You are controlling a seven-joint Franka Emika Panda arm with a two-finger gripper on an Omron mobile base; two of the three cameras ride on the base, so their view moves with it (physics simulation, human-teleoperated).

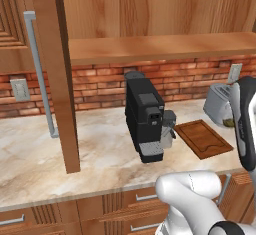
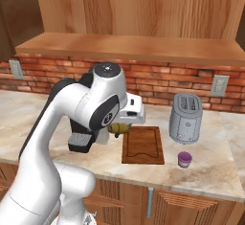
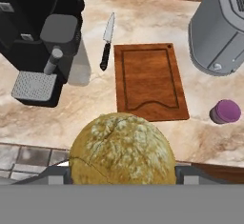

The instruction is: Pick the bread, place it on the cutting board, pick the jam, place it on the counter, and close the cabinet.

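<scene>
The bread (image 3: 122,149) is held between the closed fingers of the gripper (image 3: 122,178), seen in the hand view as a round, cracked yellowish-brown lump above the near edge of the counter (image 3: 95,108). In the right base view the bread (image 2: 118,128) is seen clamped under the hand, just left of the cutting board (image 2: 142,145) and raised above the worktop.

The cutting board (image 3: 149,81) is lying flat and bare on the counter. A knife (image 3: 106,46) is laid just beside the board's left edge, blade pointing away. A black coffee machine (image 3: 40,32) is placed further left of the board, beyond the knife. A grey toaster (image 3: 219,27) is set to the right of the board, near its far corner. The jam (image 3: 225,112) is stood on the counter to the right of the board's near corner, in front of the toaster and apart from both.

In the left base view, the cabinet door (image 1: 60,74) is seen swung open, well to the left of the board.
</scene>
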